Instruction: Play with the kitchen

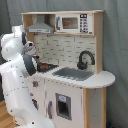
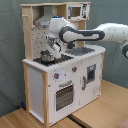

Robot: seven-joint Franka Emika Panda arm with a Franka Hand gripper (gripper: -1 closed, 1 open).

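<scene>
Here we see the gripper (image 2: 48, 53) down at the kitchen (image 2: 75, 80) stovetop, on a small pot (image 2: 46, 58). We cannot tell whether it is clenched or released.

Backdrop: grey-green curtain (image 1: 116, 45) hanging in folds behind everything, seen in both exterior views. Surface below: light wooden bench (image 2: 107, 107) of two panels, with a dark seam running between them in the second exterior view. A strip of wooden floor (image 1: 4, 112) shows in the first exterior view.

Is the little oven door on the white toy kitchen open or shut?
Shut. In the second exterior view the grey-windowed oven door lies flat against the white and light-wood toy kitchen's front, with no gap showing.
</scene>
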